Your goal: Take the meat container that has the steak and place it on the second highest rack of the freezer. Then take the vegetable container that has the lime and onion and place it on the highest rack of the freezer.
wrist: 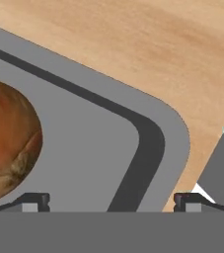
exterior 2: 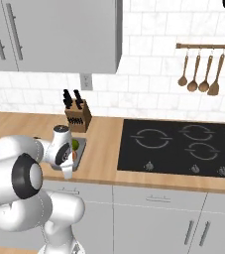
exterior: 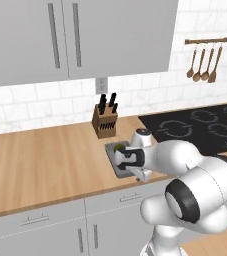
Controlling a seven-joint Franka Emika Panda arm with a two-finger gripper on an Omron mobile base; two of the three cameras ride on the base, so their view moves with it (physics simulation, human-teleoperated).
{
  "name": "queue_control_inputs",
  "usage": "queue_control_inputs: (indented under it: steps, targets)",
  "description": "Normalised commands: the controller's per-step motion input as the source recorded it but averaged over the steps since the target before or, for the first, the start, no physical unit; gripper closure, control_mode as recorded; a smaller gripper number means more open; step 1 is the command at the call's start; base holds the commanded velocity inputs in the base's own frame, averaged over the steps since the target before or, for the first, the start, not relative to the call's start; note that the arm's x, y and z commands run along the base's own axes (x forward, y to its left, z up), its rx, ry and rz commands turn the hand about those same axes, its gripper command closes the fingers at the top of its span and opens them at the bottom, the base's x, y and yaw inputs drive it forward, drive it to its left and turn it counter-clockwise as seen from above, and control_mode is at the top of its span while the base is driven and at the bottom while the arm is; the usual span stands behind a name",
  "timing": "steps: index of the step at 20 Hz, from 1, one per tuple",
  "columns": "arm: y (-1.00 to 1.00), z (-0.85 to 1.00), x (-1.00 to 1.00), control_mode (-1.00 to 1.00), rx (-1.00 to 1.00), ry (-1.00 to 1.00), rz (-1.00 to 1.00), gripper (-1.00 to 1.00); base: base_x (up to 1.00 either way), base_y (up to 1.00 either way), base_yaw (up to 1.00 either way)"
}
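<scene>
Grey vegetable container (wrist: 84, 133) on wooden counter (wrist: 148, 44), onion (wrist: 7, 143) inside, gripper (wrist: 111, 200) spread apart astride its rim

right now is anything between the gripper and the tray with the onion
Nothing visible is. In the hand view the open gripper sits right over the corner of the tray, one fingertip inside by the onion, the other past the rim above the counter.
</scene>
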Motion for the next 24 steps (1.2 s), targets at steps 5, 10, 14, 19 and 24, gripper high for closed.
queue_control_inputs:
  steps: [5,10,14,19,24]
  targets:
    - [0.00,-0.03,0.12,-1.00,0.00,0.00,0.00,1.00,0.00,0.00,0.00]
    - [0.00,0.03,-0.01,-1.00,0.00,0.00,0.00,1.00,0.00,0.00,0.00]
    - [0.00,0.38,-0.17,-1.00,0.02,-0.03,-0.02,1.00,0.00,0.00,0.00]
    - [0.00,0.98,-0.88,-1.00,0.00,-0.15,-0.08,1.00,0.00,0.00,0.00]
    - [0.07,0.87,-0.37,-1.00,0.00,-0.04,-0.09,1.00,0.00,0.00,0.00]
